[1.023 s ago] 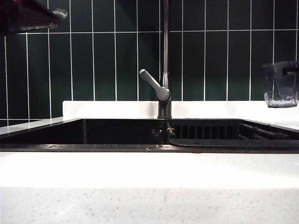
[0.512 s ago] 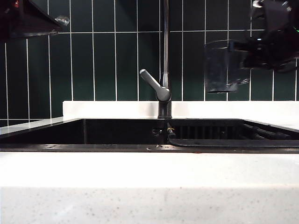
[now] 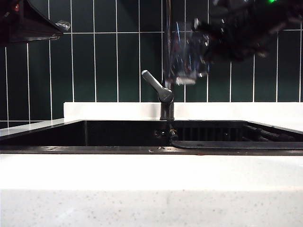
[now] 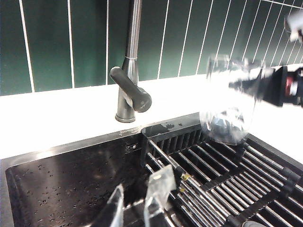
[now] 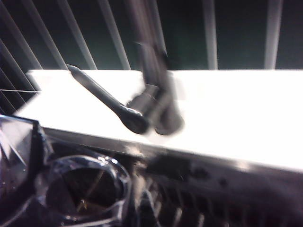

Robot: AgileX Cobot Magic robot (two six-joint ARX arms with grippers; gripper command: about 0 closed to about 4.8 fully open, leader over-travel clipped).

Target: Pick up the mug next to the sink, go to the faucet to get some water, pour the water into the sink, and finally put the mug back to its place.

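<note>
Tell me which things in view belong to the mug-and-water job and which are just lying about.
Part of the job:
- clear faceted glass mug, carried in the shut right gripper beside the faucet pipe
- tall dark-grey metal faucet
- black rectangular sink
- left gripper, hovering over the sink, holding nothing

Just there:
- black ribbed drying rack in the sink
- white speckled countertop
- dark green wall tiles
</note>
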